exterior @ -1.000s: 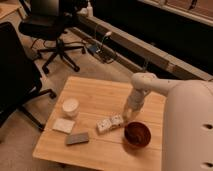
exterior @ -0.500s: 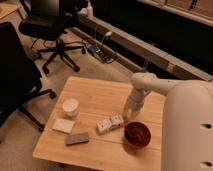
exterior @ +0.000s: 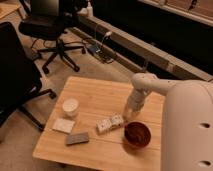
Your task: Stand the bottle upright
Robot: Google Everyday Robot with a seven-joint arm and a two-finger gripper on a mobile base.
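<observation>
Wooden table point(exterior: 95, 92) seen from above, with a small white bottle point(exterior: 109, 123) lying on its side a little toward 5 o'clock from the middle. Long axis roughly from 8 to 2 o'clock, dark markings across the body, not upright.

Gripper point(exterior: 128, 116) at the end of a white arm point(exterior: 141, 86), lowered steeply from 1 o'clock to just beside the bottle's 2 o'clock end. Cannot tell whether touching the bottle or just short of it. Cannot tell either whether the jaws are apart or together.

Red bowl point(exterior: 137, 135) near the bottle at its 4 o'clock, upright, apart from it. White cup point(exterior: 70, 107) at the bottle's 10 o'clock, standing with its mouth up. Flat pale square point(exterior: 63, 125) at 9 o'clock and flat grey block point(exterior: 77, 138) at 8 o'clock, both lying flat near the table's left edge, close together.

Beyond the table, at 11 o'clock, a black office chair point(exterior: 52, 30) on a star base. Tangle of cables point(exterior: 97, 48) on the floor at 12 o'clock.
</observation>
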